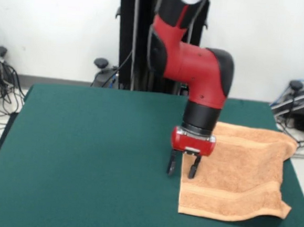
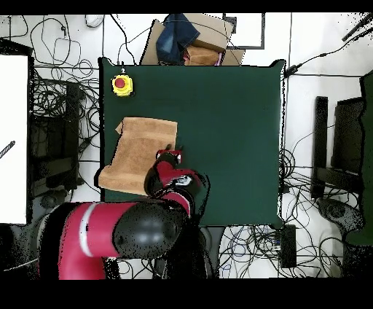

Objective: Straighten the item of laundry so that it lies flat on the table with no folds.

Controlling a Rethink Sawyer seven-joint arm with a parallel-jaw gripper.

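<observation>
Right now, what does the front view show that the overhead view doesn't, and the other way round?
Only the front view shows the tool side-on: its two dark fingers hang apart, open, at the towel's edge, one over cloth and one over bare felt. It also shows the towel's near corner curling up.

Only the overhead view shows a yellow box with a red button at a table corner, a cardboard box with blue cloth beyond the table, and the whole table outline.

Both show the tan towel lying near one side of the green table, with the red arm reaching to its inner edge.
</observation>
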